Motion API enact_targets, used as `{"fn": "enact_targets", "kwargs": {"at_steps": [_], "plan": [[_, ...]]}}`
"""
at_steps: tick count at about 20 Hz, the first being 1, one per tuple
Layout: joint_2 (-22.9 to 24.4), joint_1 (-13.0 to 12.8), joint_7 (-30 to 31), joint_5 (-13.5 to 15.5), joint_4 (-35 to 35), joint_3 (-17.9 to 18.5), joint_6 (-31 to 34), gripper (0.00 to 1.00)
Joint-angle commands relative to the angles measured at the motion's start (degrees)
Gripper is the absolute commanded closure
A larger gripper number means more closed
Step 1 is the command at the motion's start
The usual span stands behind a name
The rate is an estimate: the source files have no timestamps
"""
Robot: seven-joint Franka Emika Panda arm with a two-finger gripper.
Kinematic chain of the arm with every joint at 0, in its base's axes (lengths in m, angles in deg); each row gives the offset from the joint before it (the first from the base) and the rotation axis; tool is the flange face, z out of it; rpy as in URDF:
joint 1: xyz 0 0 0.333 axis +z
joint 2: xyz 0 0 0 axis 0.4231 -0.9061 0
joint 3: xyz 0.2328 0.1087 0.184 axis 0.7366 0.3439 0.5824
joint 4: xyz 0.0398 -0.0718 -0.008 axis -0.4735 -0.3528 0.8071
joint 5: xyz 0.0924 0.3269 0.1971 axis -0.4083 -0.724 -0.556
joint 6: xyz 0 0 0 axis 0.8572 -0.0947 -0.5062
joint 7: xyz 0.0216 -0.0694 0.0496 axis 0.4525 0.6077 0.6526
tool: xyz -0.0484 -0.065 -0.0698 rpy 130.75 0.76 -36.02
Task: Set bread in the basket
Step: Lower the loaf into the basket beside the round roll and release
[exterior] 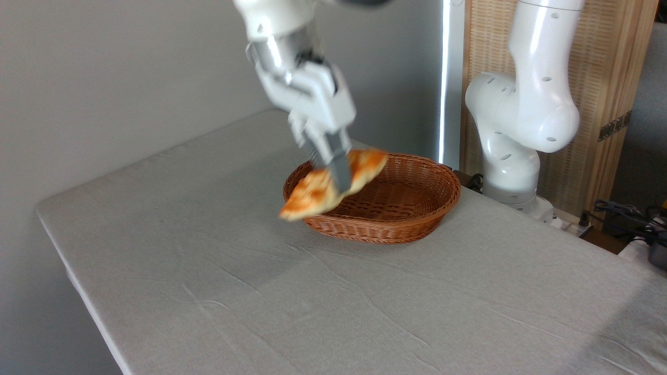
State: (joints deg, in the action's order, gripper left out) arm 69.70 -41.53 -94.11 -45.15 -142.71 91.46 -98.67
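Gripper [337,179] clamped on blurred braided loaf [318,190], held tilted over wicker basket [417,219] rim, basket apparently holding nothing, grey-clothed table [208,271]

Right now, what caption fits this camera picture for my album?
Robot gripper carries a loaf of bread over the rim of a wicker basket.

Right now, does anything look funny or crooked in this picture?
Only a little. The bread hangs tilted in the hand, its left end lower and poking out past the basket's rim. It is blurry, so probably moving. Nothing looks spilled or broken.
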Motion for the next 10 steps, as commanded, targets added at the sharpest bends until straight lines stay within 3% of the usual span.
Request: {"fn": "enact_targets", "kwargs": {"at_steps": [1,2,3,4,6,7,10], "plan": [[4.8,-3.4,0.4,1.2,-3.5,1.1,10.1,0.72],[6.4,-4.0,0.4,1.3,-6.4,1.2,10.1,0.69],[7.5,-4.2,0.4,1.4,-9.2,1.2,9.9,0.55],[8.6,-5.2,0.4,1.4,-11.5,1.2,9.4,0.31],[9.8,-6.5,0.4,1.3,-14.9,1.3,7.6,0.06],[9.8,-6.5,0.3,1.4,-16.6,1.4,6.0,0.00],[10.0,-8.4,0.6,2.9,-21.0,2.9,1.2,0.00]]}}
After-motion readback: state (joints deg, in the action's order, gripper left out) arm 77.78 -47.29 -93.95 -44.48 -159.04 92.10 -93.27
